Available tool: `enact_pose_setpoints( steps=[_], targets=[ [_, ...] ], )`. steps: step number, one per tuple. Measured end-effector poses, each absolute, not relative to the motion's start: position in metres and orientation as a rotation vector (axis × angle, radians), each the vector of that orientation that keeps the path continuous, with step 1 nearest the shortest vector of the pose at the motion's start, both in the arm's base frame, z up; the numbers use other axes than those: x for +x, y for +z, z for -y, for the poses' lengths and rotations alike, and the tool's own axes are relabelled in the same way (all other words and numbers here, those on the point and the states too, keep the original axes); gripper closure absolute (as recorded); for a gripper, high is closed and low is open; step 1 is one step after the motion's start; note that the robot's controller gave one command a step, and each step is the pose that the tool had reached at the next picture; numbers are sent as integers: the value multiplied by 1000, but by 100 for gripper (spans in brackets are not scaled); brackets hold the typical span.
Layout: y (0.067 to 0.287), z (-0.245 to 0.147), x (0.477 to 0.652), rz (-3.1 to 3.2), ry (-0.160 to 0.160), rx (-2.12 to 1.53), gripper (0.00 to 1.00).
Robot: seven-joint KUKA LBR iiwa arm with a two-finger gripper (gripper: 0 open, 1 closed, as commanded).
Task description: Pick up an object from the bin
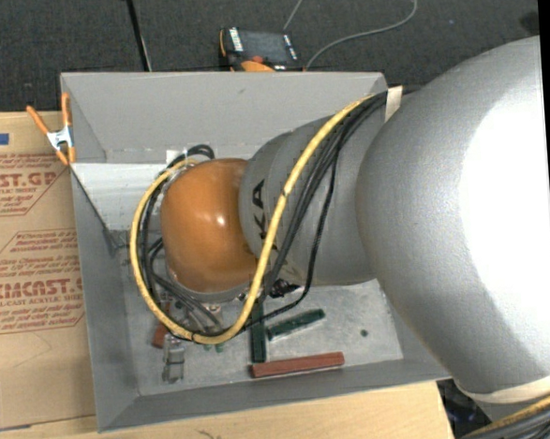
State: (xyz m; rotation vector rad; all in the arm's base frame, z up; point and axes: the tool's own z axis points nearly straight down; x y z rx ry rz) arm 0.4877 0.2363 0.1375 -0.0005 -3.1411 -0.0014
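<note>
- The arm (462,210) reaches in from the right. Its orange cover (205,223) and looped cables (147,270) hang over the left half of the bin (111,366).
- The claw (177,335) shows below that cover, low over the bin floor near the front-left corner. We cannot tell whether it is open or closed, and we see nothing gripped in it.
- Just beneath it lies a small grey piece (174,363). We cannot tell whether this is a loose thing or part of the claw itself.
- The plain candidates mostly lie to the view's right of the claw, toward the front wall, and none is under it.
- The red-brown bar (296,363) lies flat just beside the front wall, its long axis running left to right along that wall.
- The long green stick (296,323) lies slantwise a little further back, its right end raised toward the rear.
- The short green stick (257,342) lies nearly front to back, its near end close to the bar's left end.
- We count one bar, two green sticks, a partly hidden red-brown piece, some small green bits and one doubtful grey piece.
- We judge the short green stick the nearest sure thing. Reaching it would call for a sideways shift to the right.
</note>
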Motion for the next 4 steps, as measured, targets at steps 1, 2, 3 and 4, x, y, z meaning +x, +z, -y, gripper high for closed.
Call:
enact_pose_setpoints(
  steps=[1, 2, 3, 4],
  targets=[
    [69, -177, 538, 3139, 3, 149, 0],
    [70, -218, 561, 2977, -3, 1015, 0],
    [70, -218, 561, 2977, -5, 1013, 100],
    [221, -240, 572, 2988, -2, 1010, 100]
  ],
)
